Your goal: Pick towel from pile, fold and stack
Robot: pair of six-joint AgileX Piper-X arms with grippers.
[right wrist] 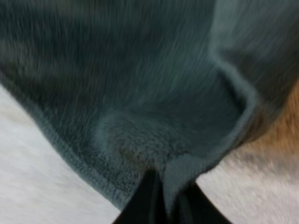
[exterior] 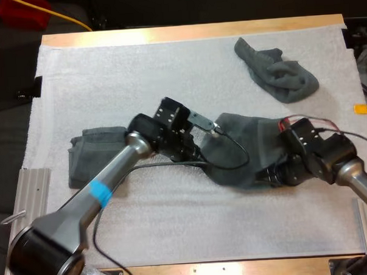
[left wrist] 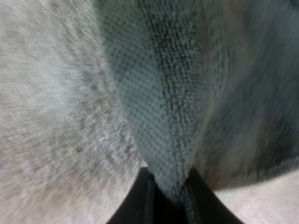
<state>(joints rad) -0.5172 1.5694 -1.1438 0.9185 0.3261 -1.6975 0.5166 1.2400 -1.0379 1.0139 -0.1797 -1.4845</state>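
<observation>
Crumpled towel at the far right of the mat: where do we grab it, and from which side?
On the crumpled towel, probably the narrow tail that sticks out toward the far edge of the mat. It lies thin and clear of the bunched mound, so coming straight down with fingers across it should catch one end rather than a wad.

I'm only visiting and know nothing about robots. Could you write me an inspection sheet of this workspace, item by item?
Surface: white mat on a wooden table.
Job's things: crumpled towel at the far right; folded towel at the left; third towel in the middle, between the arms.
Clutter: nothing seen.
Grippers: left gripper and right gripper each shut on an edge of the third towel.
Cables: yellow cable beyond the table's far side.
Surroundings: metal rail at the table's near left.
</observation>
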